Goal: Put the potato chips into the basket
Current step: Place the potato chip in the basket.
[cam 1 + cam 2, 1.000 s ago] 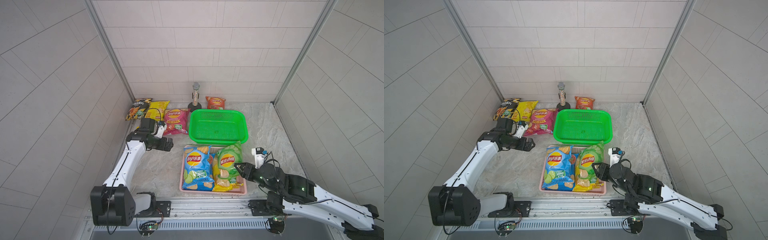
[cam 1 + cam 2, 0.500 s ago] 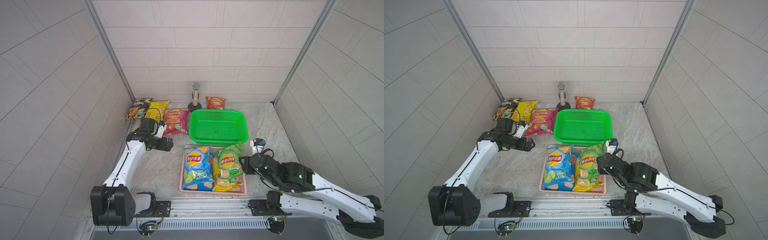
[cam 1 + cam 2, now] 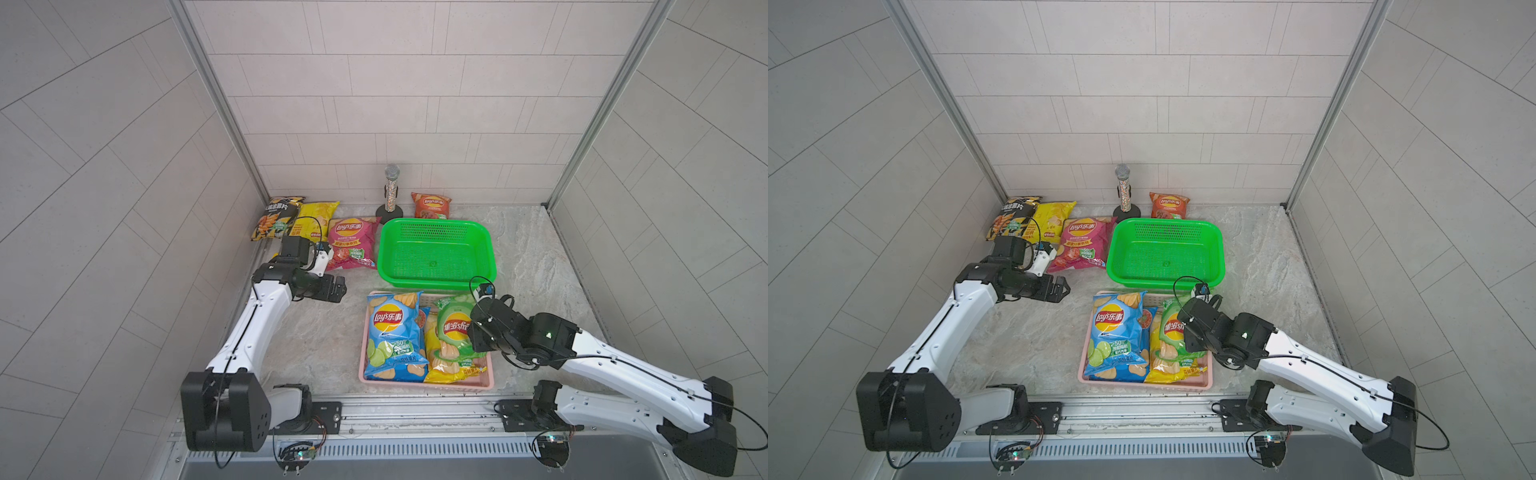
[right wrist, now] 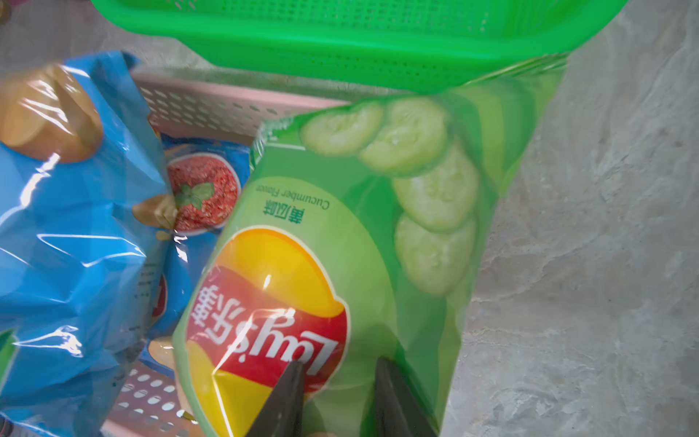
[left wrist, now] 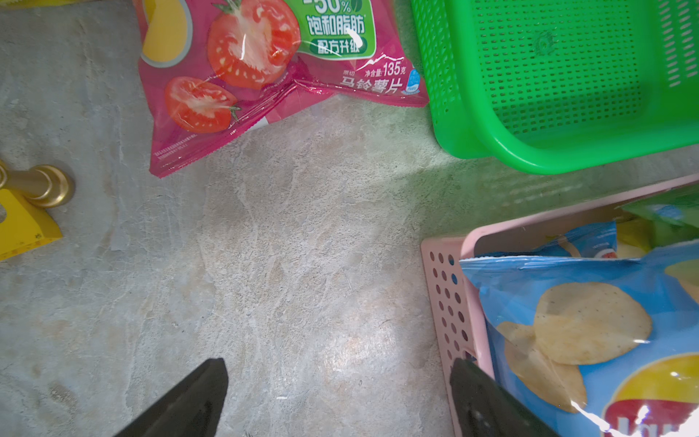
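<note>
Far-left row: a black glossy chip bag (image 3: 276, 216), a yellow glossy chip bag (image 3: 314, 214) and a magenta Lay's bag (image 3: 353, 243) printed with tomatoes are lying on the marbled tabletop (image 3: 316, 340), outside either basket.
Left claw (image 3: 336, 292): it is hovering over bare tabletop just in front of the magenta bag, with its jaws spread wide and carrying nothing. It is keeping the pose it held a second ago.
Back centre: a glittery microphone (image 3: 390, 193) is standing upright on a round black base. A red-orange Lay's bag (image 3: 431, 205) is resting beside it, behind the green basket.
Green perforated plastic basket (image 3: 436, 285): it is sitting empty and is presumably the receiving container.
Pink perforated plastic basket (image 3: 457, 385): it is holding a blue Lay's bag (image 3: 392, 332), a second yellow bag (image 3: 446, 368) and, on top of that, a green cucumber-flavour Lay's bag (image 3: 455, 328).
Right claw (image 4: 339, 363): over the last second it has been swinging in from beside the pink basket onto the green bag, with its jaws narrowing. They are now straddling the film near the logo, but whether the pinch is complete cannot be told.
Meaning for the task: the pick of the green bag is beginning. No bag is lying in the green basket yet, so the transfer appears to be at its start.
</note>
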You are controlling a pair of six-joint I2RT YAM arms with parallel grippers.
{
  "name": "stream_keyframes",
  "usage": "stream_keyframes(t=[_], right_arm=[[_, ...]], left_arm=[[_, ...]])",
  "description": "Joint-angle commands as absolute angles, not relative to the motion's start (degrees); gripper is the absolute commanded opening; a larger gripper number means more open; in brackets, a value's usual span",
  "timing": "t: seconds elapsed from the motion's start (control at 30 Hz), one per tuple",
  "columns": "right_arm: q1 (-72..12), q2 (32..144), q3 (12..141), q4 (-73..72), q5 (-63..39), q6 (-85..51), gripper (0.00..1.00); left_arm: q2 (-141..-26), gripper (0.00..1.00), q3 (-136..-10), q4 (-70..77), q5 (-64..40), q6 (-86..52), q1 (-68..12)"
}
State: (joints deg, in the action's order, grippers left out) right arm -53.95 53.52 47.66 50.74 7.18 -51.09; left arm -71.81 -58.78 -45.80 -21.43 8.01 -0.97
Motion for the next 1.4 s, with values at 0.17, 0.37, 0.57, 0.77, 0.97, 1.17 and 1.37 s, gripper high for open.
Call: stream_keyframes(t=[0.17,0.37,0.57,0.77,0.97,1.17,1.37], right_arm=[[-54.14,50.09,41.02,47.25,-1.27,-52.75,0.42],[-54.14,48.53,42.31,42.69,-5.14,-50.63,0.47],[-51.71,45.28,44.57,45.22,-5.51,-50.93,0.51],[-50.01,44.05,49.87,50.73,-2.59,-51.11,0.61],[-56.20,54.97,57.62,55.51,3.23,-49.18,0.66],[-60.53,64.87,61.66,59.74,8.18,-49.02,0.67],[-63.50,67.33,60.83,58.29,9.23,-50.48,0.56]], left_arm=[[-72.42,0.99,-58.94,-46.42,-21.43,8.70,-0.79],[-72.38,0.99,-58.89,-46.47,-21.43,8.72,-0.79],[-72.17,0.99,-58.95,-46.47,-21.44,8.73,-0.72],[-72.35,0.99,-58.94,-46.35,-21.56,8.70,-0.78],[-72.29,0.99,-59.01,-46.39,-21.31,8.70,-0.79],[-72.10,0.99,-58.94,-46.44,-21.09,8.70,-0.78],[-72.26,0.99,-58.91,-46.41,-21.06,8.70,-0.78]])
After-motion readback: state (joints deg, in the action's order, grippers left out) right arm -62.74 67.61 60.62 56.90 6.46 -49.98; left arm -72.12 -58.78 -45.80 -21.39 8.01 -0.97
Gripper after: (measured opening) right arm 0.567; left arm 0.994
